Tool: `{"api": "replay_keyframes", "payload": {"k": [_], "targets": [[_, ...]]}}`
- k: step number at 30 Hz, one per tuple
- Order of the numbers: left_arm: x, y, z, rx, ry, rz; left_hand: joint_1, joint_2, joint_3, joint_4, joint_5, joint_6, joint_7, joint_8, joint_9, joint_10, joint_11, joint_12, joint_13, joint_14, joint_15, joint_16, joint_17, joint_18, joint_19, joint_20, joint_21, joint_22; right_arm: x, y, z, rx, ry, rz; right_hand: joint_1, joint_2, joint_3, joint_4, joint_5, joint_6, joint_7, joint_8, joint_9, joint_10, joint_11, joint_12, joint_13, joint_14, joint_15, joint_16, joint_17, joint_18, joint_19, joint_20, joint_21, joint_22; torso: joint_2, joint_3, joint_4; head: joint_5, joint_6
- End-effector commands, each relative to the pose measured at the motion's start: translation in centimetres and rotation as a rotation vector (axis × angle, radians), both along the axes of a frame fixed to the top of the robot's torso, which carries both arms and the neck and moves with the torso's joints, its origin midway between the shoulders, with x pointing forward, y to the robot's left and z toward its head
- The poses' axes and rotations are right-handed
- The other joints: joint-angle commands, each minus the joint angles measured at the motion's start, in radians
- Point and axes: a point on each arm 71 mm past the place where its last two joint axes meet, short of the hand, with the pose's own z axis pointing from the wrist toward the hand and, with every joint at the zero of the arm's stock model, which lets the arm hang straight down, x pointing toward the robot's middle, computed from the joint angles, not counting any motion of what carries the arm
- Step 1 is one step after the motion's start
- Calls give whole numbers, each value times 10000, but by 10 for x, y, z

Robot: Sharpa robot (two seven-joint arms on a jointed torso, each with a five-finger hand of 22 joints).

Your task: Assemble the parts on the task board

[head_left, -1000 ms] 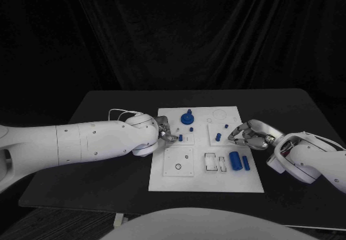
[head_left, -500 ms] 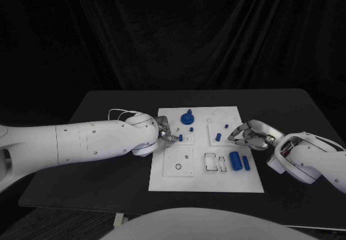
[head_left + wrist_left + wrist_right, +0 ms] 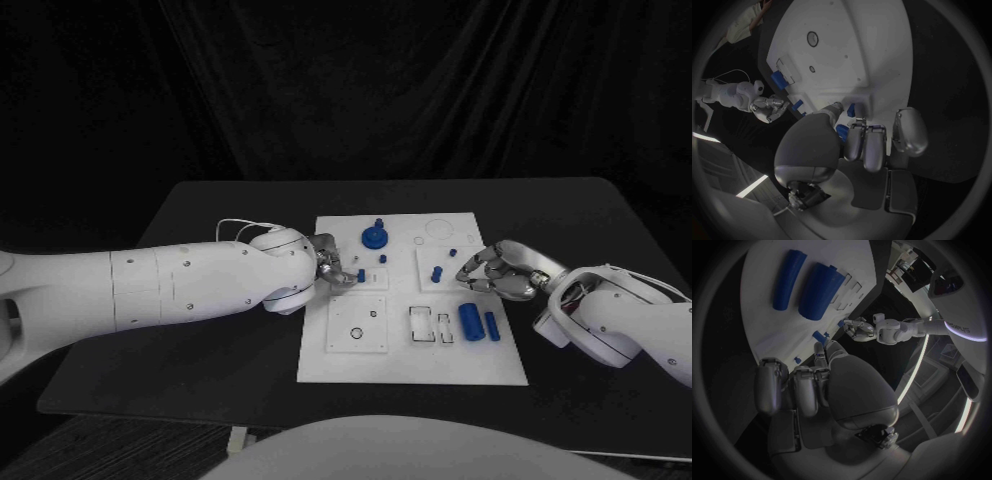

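The white task board [image 3: 411, 360] lies mid-table. My left hand [image 3: 330, 266] hangs over its left edge with the fingers curled. Its fingertips [image 3: 857, 123] are right at a small blue peg [image 3: 361, 274] standing on the board; I cannot tell whether they pinch it. My right hand [image 3: 498, 272] hovers over the board's right edge, fingers curled in with nothing in them. A blue gear-like part [image 3: 375, 238] stands at the board's far side. A thick blue cylinder [image 3: 470, 320] and a thinner one [image 3: 492, 325] lie near my right hand, also seen as cylinder [image 3: 820, 290] and cylinder [image 3: 787, 279].
Further small blue pieces [image 3: 436, 272] dot the board's middle. A square inset plate [image 3: 356, 322] with a round hole sits at the board's near left. The black table [image 3: 216, 210] runs out on both sides, and my left forearm [image 3: 159, 285] lies across its left half.
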Motion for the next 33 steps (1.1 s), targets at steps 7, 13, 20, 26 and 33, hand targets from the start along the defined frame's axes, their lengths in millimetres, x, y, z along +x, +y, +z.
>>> {"api": "replay_keyframes", "payload": {"k": [7,13,20,26,33], "targets": [[-5,-5,-5,129,669,-397,-139,224,-372,12,-242,-280,-160,1303,954,119,-77,136,1276,726,-22,27,1919,103,17,-26,18,1589,-1,1,-2,-16,108,65,97,-35,29,-47,112,56,3,51,16,1186,-180,-29,528,1053,-54,25,2634,94,-71,6,-52,1982,-6,-1,-2,15,-2],[-4,-5,-5,188,726,-457,-42,290,-371,2,-112,-380,-212,1634,1219,134,-117,167,1296,741,-50,71,1952,97,33,-55,55,1599,-1,0,-2,-26,130,72,99,-35,42,-55,164,52,5,49,15,1186,-180,-29,528,1053,-53,25,2634,93,-69,7,-50,1983,-8,-1,-8,31,-2],[-3,-5,-4,77,622,-484,173,261,-318,-25,127,-469,-255,1852,1393,183,-154,251,1362,758,-82,119,1988,89,51,-80,97,1609,-1,1,-2,-34,152,84,100,-37,47,-60,190,50,6,48,15,1186,-179,-29,528,1053,-53,25,2634,95,-73,7,-56,1982,2,0,-5,45,-2],[-3,-5,-4,138,687,-503,195,242,-321,-22,125,-486,-255,1873,1411,182,-158,248,1358,757,-86,115,1984,87,57,-84,114,1613,-1,1,-3,-41,176,97,103,-38,55,-66,219,48,7,47,15,1186,-179,-29,528,1053,-52,25,2634,95,-74,7,-59,1981,2,-1,2,30,-2],[-5,-4,-1,78,644,-535,195,213,-337,-11,104,-515,-250,1888,1426,176,-157,239,1349,756,-88,112,1982,87,57,-87,110,1612,-1,1,-3,-40,178,97,107,-39,63,-73,245,47,7,47,15,1186,-179,-29,528,1053,-52,25,2634,95,-73,7,-58,1981,-4,0,-1,25,-2]]}}
